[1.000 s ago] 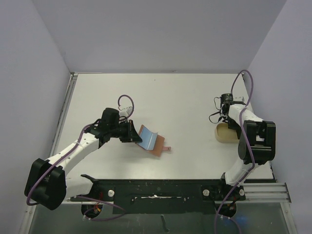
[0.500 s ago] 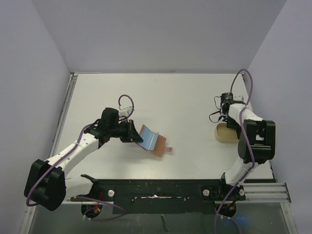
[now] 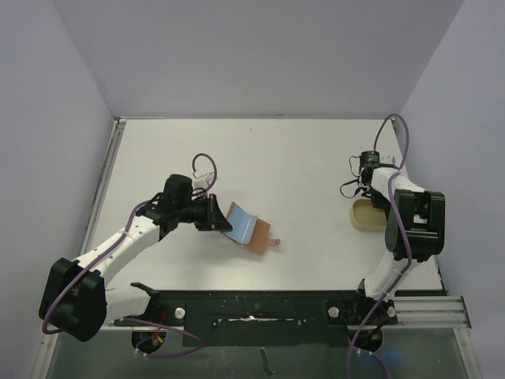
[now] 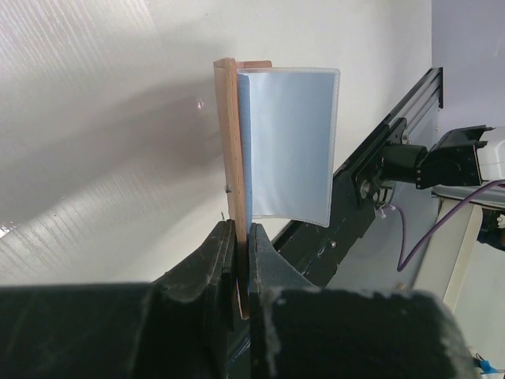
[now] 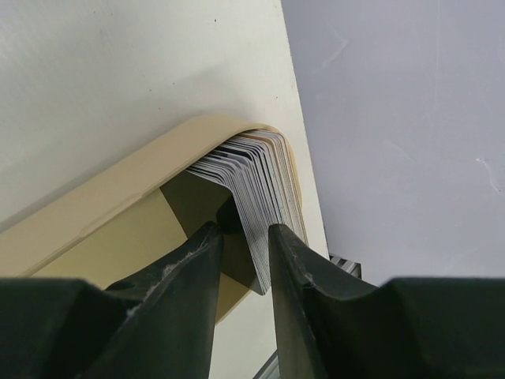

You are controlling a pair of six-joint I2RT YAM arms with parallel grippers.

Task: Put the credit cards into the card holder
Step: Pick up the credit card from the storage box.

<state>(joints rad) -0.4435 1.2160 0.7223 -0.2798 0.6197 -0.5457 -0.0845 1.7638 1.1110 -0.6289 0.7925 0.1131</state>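
The card holder (image 3: 254, 234) is a reddish-brown wallet, spread open left of the table's middle. One flap is raised and the snap tab (image 3: 274, 242) points right. My left gripper (image 3: 222, 223) is shut on the edge of that raised flap (image 4: 229, 142). The wallet's own grey-blue plastic card (image 4: 288, 142) sleeve stands open from the flap's inner face. My right gripper (image 5: 246, 237) reaches down into the tan tray (image 5: 118, 193). It is closing on part of a stack of credit cards (image 5: 264, 170) standing on edge there. In the top view the right arm hides those fingers.
The tan oval tray (image 3: 360, 215) sits near the table's right edge, close to the right wall. A black rail (image 3: 260, 304) with the arm bases runs along the near edge. Walls stand on the left, back and right.
The right arm has shifted slightly over the tray. The wallet's snap tab has edged a little to the right. The left arm keeps its hold and has not moved.
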